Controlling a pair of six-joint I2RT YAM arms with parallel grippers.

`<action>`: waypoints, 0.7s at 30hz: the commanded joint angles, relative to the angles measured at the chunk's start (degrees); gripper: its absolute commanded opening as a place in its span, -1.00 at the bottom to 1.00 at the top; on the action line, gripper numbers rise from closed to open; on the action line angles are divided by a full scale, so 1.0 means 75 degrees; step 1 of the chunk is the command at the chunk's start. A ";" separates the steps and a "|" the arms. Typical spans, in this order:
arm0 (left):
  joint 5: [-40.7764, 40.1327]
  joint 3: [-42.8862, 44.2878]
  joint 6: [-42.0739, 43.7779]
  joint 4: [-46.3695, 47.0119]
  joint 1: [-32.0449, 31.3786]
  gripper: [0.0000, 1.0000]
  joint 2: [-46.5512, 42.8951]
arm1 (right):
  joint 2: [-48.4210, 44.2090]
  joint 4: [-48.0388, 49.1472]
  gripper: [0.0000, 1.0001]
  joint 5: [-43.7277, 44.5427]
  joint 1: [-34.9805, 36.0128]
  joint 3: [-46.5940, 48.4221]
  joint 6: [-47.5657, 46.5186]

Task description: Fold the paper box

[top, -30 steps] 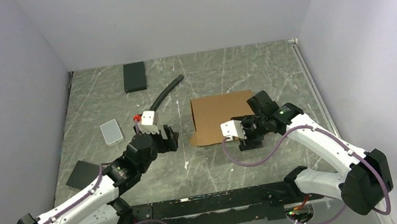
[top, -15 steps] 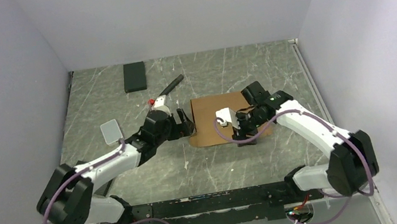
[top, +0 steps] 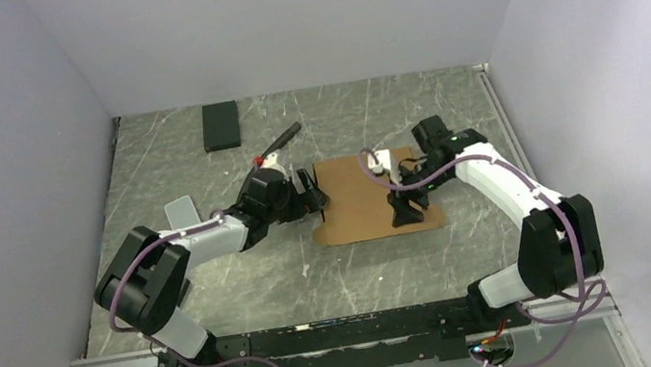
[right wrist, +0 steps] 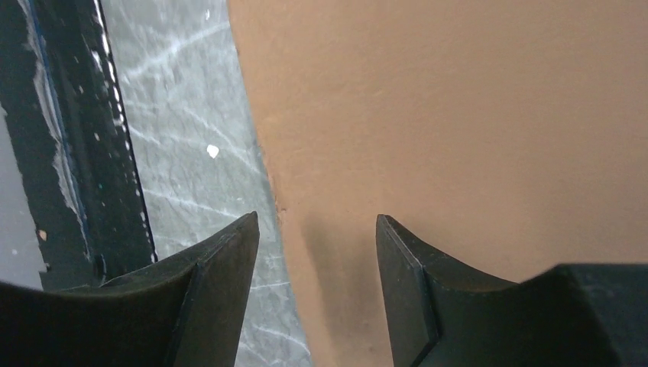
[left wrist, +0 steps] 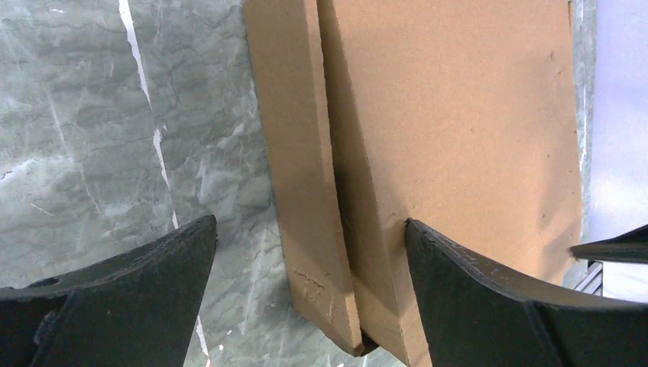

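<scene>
The paper box (top: 358,200) lies flat mid-frame. The left gripper (top: 312,195) straddles its left edge and the right gripper (top: 404,214) its lower edge (left spread wide, right part open).

Robot lab test cell. Plain pale walls (top: 296,12) close in a marble-look table (top: 363,265) on three sides, upper frame bare. Two white-and-black arms, left arm (top: 204,241) and right arm (top: 497,182), are bolted to a black rail (top: 344,332) at frame bottom.

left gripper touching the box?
Cannot tell. Left wrist view: the open left gripper straddles the box edge; one finger overlaps cardboard, no plain contact or gap.
</scene>
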 commanded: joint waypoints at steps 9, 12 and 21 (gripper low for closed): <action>0.0094 -0.0070 0.0174 -0.0923 0.0141 0.57 0.0732 | -0.0502 0.2151 -0.01 -0.1096 -0.1579 -0.0100 0.2772; 0.0279 0.0023 0.0233 -0.1071 0.0272 0.57 0.0678 | -0.0216 0.2189 -0.02 -0.0806 -0.1600 -0.0215 0.2860; 0.1991 0.0003 0.0417 -0.0755 0.0928 0.64 -0.0098 | -0.0024 0.1797 -0.07 -0.1328 -0.1593 -0.0027 0.2613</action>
